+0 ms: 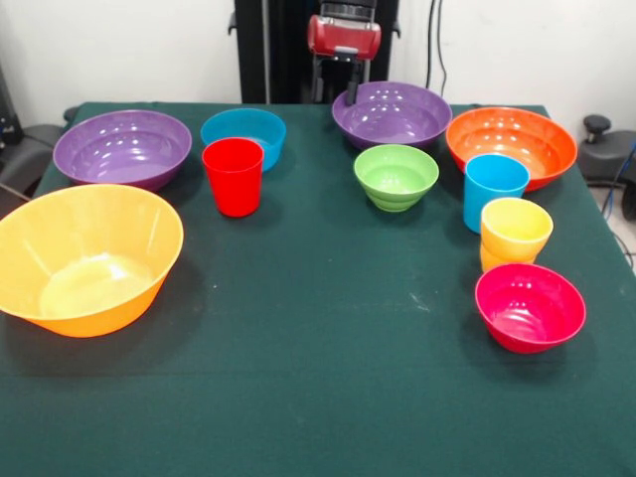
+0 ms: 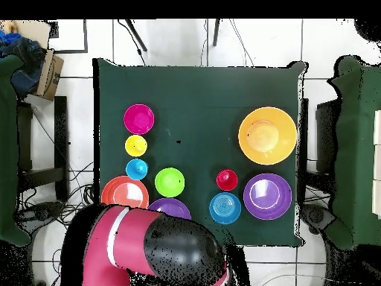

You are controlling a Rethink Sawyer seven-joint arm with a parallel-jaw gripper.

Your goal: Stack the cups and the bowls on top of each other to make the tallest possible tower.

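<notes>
Apparently every bowl (image 1: 395, 175) and cup (image 1: 234, 175) is sitting empty and unstacked on the table (image 1: 328, 338), except perhaps for the yellow cup; whether it is stacked in another cup, I cannot tell. The hand (image 1: 344, 42) is open.

Dark green tablecloth (image 1: 328, 358) covers the whole table, a few pale specks near the middle. White tiled floor (image 2: 178, 41) shows round it from overhead, w/ black cables (image 2: 45, 141) trailing along one side. Cardboard box (image 2: 48, 73) sits off one corner beside a blue bundle (image 2: 21, 52), & other green-covered tables flank the table on both sides.
</notes>
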